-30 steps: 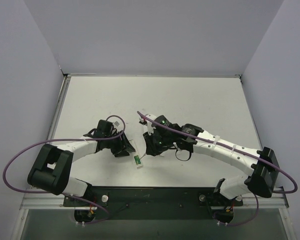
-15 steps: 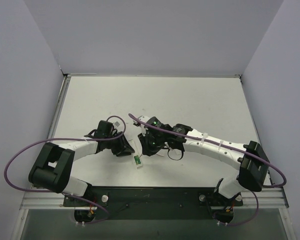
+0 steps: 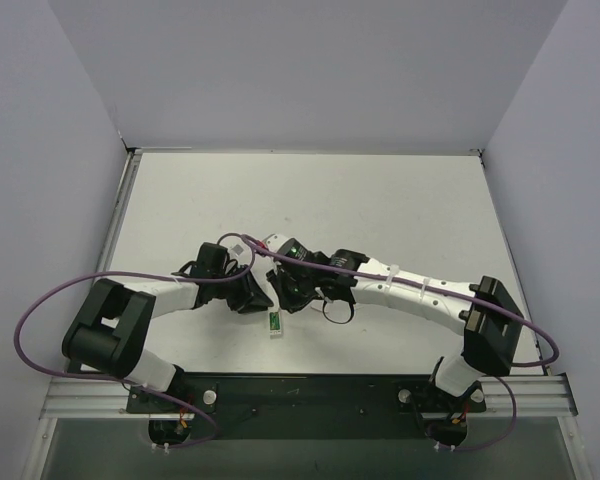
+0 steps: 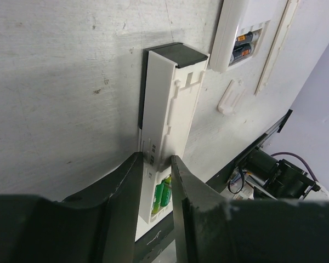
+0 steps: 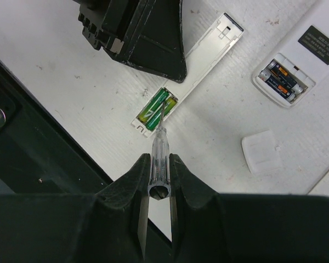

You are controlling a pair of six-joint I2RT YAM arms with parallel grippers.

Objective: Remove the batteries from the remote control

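the right gripper [image 5: 156, 164] was seen clamped on a clear-handled screwdriver [image 5: 158, 145], whose tip was held at the two green batteries [image 5: 156, 108]. these were lodged in the open bay at the near end of a slim white remote [image 5: 208, 49] laid on the table [image 5: 71, 93]. the remote was pinched narrowly across its sides by the left gripper [image 4: 155, 161]. a loose white cover [image 5: 262, 152] was lying nearby; farther off, dark batteries [image 5: 279, 78] were seated in a second remote [image 5: 310, 57].

Scuffed white table [image 3: 380, 200] between pale lavender walls [image 3: 310, 70].
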